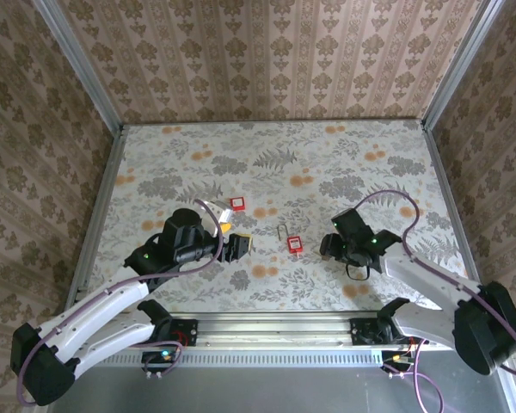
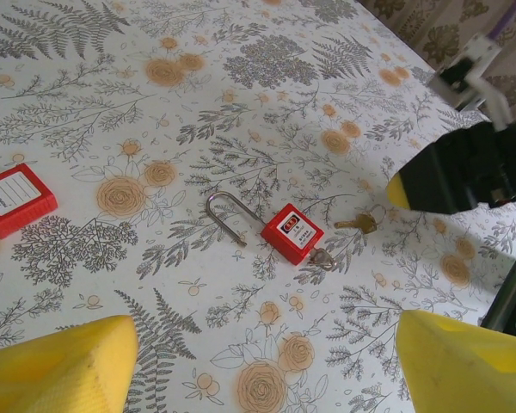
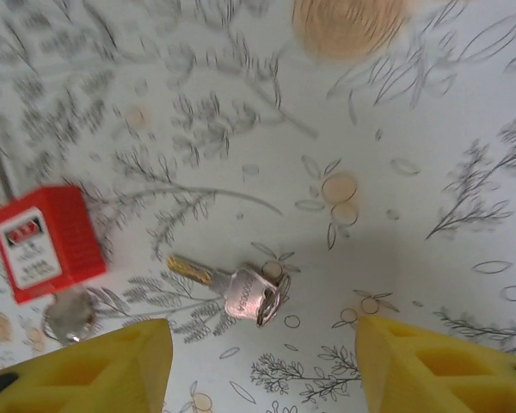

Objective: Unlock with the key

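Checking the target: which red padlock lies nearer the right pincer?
The centre padlock, shackle showing, beside the loose key by the right pincer; the other padlock lies farther left.

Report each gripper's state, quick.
Left gripper: open, holding nothing.
Right gripper: open, holding nothing; the key lies ungripped just ahead of it.

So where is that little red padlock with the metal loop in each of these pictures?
Top external: the red padlock lies near the picture's centre.
Left wrist: the red padlock is mid-picture, its loop pointing left.
Right wrist: the red padlock is at the left edge, about halfway down.
Shared landmark: the loose key lies just right of it in both wrist views.
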You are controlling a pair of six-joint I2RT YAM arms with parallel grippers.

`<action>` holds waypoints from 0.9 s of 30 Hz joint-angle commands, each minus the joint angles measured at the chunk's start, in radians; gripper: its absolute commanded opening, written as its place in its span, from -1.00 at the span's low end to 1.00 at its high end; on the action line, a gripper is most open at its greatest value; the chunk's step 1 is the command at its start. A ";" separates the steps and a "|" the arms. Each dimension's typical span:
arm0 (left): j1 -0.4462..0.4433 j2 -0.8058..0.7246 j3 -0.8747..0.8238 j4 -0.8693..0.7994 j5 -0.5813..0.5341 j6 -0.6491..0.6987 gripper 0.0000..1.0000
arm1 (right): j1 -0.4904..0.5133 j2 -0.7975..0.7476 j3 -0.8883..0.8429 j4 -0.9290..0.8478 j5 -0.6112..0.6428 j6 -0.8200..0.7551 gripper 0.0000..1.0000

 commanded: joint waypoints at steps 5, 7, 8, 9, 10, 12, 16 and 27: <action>0.005 -0.029 0.021 -0.012 -0.011 -0.010 0.58 | -0.006 0.108 0.012 0.042 -0.038 0.043 -0.16; 0.005 -0.034 0.016 -0.012 -0.014 -0.011 0.59 | -0.008 0.129 0.013 0.048 -0.032 0.046 -0.21; 0.005 -0.035 0.015 -0.010 -0.014 -0.011 0.58 | -0.008 0.140 0.012 0.056 -0.034 0.045 -0.23; 0.005 -0.035 0.013 -0.009 -0.014 -0.011 0.58 | -0.008 0.150 0.012 0.063 -0.034 0.045 -0.27; 0.005 -0.034 0.013 -0.009 -0.014 -0.011 0.58 | -0.008 0.158 0.012 0.068 -0.030 0.048 -0.30; 0.005 -0.034 0.011 -0.006 -0.011 -0.011 0.58 | -0.009 0.175 0.012 0.081 -0.021 0.052 -0.34; 0.005 -0.033 0.013 -0.008 -0.006 -0.010 0.58 | -0.011 0.208 0.025 0.094 -0.015 0.053 -0.50; -0.031 -0.002 -0.027 0.136 0.049 -0.091 0.57 | -0.011 0.091 0.037 0.058 -0.025 0.054 -1.00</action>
